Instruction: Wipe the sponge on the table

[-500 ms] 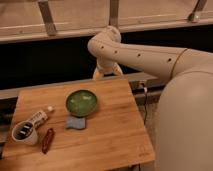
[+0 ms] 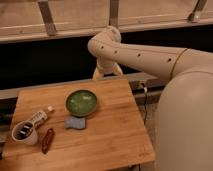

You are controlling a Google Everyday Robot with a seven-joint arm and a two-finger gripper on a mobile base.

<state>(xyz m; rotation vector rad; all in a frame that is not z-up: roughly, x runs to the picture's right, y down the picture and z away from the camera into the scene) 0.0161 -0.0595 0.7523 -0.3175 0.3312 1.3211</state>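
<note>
Since the last frame I see next to nothing changed: the arm is in the same pose and everything on the table lies where it did.

The gripper (image 2: 106, 75) hangs past the far edge of the table (image 2: 117, 137), beyond the green bowl (image 2: 81, 102) and a little to its right in my view, well above the wood. Its two pale fingers (image 2: 96, 75) point downward and are spread apart, with dark background showing between them. They have hold of nothing.

Behind the gripper, the cream arm (image 2: 145, 56) bends at the wrist above it and runs off to the right into the robot's large rounded body (image 2: 185, 125), which fills the view right of the bowl.

The bowl sits on the table, toward the far side and left of the middle. The sponge (image 2: 76, 123) lies flat on the wood just in front of the bowl, on its near side, close to the rim; I can't tell whether the two touch.

Left of the bowl lies a small white bottle (image 2: 39, 118). Nearer to me and further left stands a white cup (image 2: 24, 134) with something dark inside. A slim reddish-brown object (image 2: 47, 140) lies just beside the cup, on the side toward the sponge.
</note>
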